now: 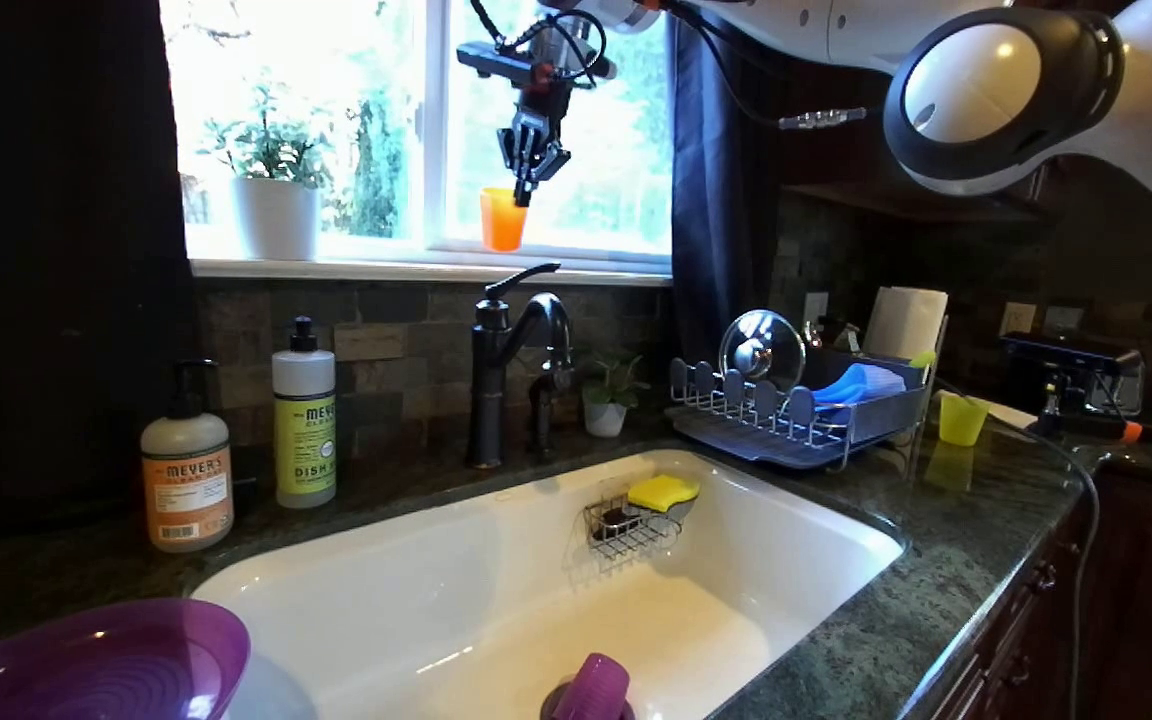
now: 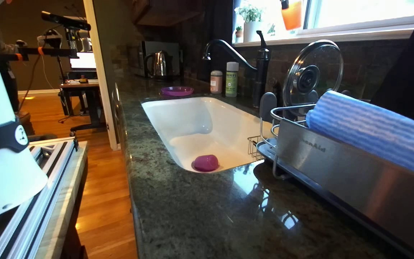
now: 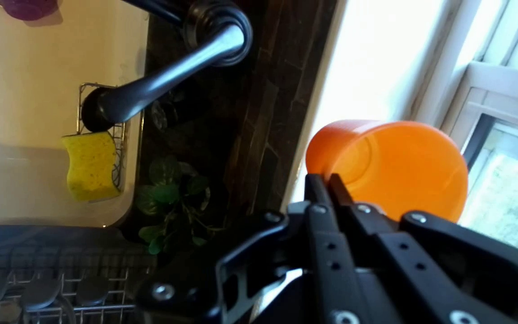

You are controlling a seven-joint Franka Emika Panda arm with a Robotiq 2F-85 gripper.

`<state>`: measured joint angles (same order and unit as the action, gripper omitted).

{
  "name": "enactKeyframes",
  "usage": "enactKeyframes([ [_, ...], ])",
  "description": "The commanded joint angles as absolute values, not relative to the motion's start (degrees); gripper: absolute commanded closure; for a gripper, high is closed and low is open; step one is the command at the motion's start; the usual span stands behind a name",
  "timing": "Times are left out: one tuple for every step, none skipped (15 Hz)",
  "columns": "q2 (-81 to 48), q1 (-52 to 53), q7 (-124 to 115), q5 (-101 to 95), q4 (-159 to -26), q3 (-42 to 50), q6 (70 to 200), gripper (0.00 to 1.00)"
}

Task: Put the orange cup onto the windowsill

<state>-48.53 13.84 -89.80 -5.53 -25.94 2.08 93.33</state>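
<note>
The orange cup (image 1: 500,225) hangs upright with a slight tilt in front of the window; it also shows in an exterior view (image 2: 292,16) and in the wrist view (image 3: 407,166). My gripper (image 1: 524,198) points down, shut on the cup's rim, with one finger inside and one outside; its fingertips show in the wrist view (image 3: 325,177). The windowsill (image 1: 376,270) is the pale ledge below the cup, also seen in an exterior view (image 2: 358,36) and the wrist view (image 3: 371,63). The cup's base appears a little above the ledge in both exterior views.
A white potted plant (image 1: 277,218) stands on the sill to one side. The dark faucet (image 1: 492,380) rises below the cup, its handle reaching near sill height. Soap bottles (image 1: 304,420), a dish rack (image 1: 796,420) and a small plant (image 1: 606,400) stand around the sink (image 1: 376,600).
</note>
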Motion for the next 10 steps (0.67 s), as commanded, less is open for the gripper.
enactKeyframes([
  [-49.65,13.57,-88.87,-4.53,-25.38,2.02,95.81,0.99],
  [-49.89,13.33,-89.07,-4.32,-25.38,1.96,96.46,0.99],
  [-50.11,13.09,-89.06,-4.08,-25.40,1.86,96.98,0.99],
  [-50.31,12.87,-88.97,-3.84,-25.39,1.74,97.56,0.99],
  [-50.41,12.49,-88.94,-3.08,-25.42,1.28,97.86,0.99],
  [-50.35,12.35,-89.15,-2.58,-25.57,1.10,97.79,0.99],
  [-50.11,12.20,-89.68,-1.89,-25.75,0.86,97.19,0.99],
  [-50.02,12.11,-89.78,-1.31,-25.75,0.65,97.07,0.99],
  [-49.85,11.95,-90.04,-0.55,-25.87,0.38,96.69,0.99],
  [-49.69,11.78,-90.22,0.05,-26.07,0.19,96.62,0.99],
])
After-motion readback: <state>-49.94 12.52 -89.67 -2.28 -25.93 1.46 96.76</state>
